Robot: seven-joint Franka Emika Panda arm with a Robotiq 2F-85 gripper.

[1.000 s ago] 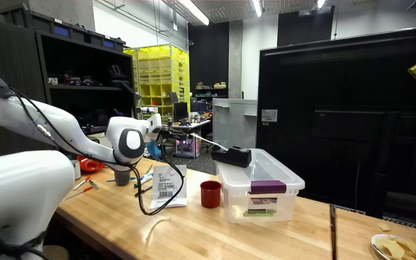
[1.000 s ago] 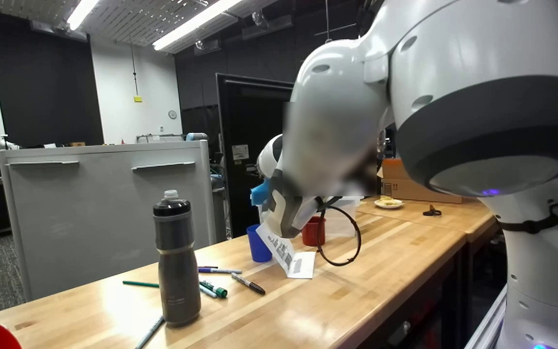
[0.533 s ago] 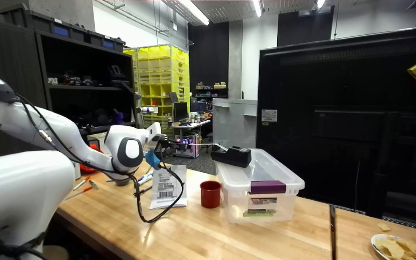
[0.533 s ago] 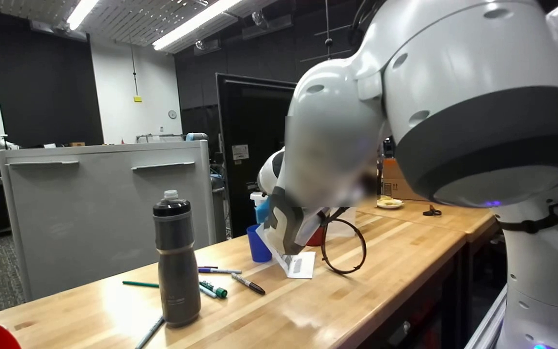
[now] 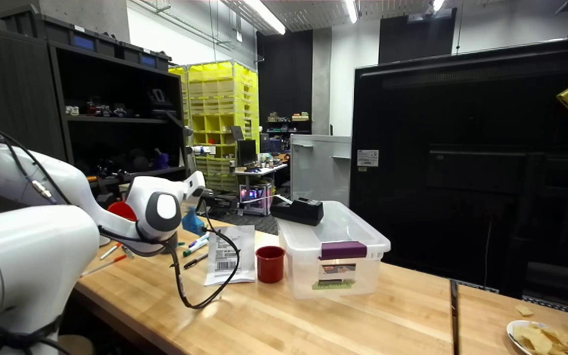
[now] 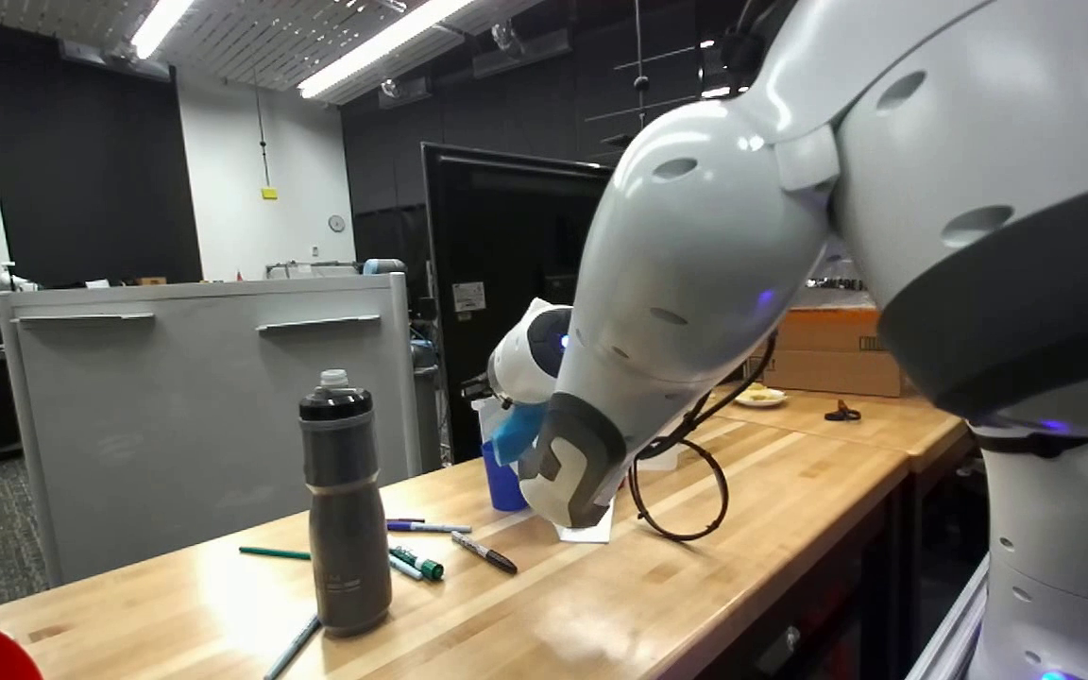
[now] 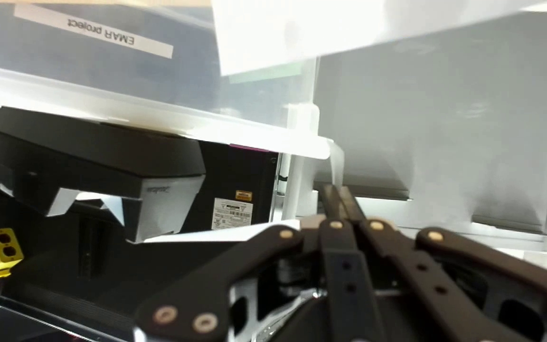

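Right now, the fingers [image 7: 332,205] are closed together, pinching the end of a tape strip [image 7: 226,234]! It stretches out of a black tape dispenser [image 5: 297,212], perched up on a clear bin [image 5: 308,283] with its nose over the arm-side edge of the lid. In an exterior view, that bin stands near the far edge of the surface [image 5: 259,315], a red cup [image 5: 270,265] right beside it.

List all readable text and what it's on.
"EMAR project": white label on the clear bin, upside down in the wrist view.
Too small or blurred: print on the black dispenser, white packet, bin's front label, sticker on the black panel, grey bottle, black marker, cardboard box.
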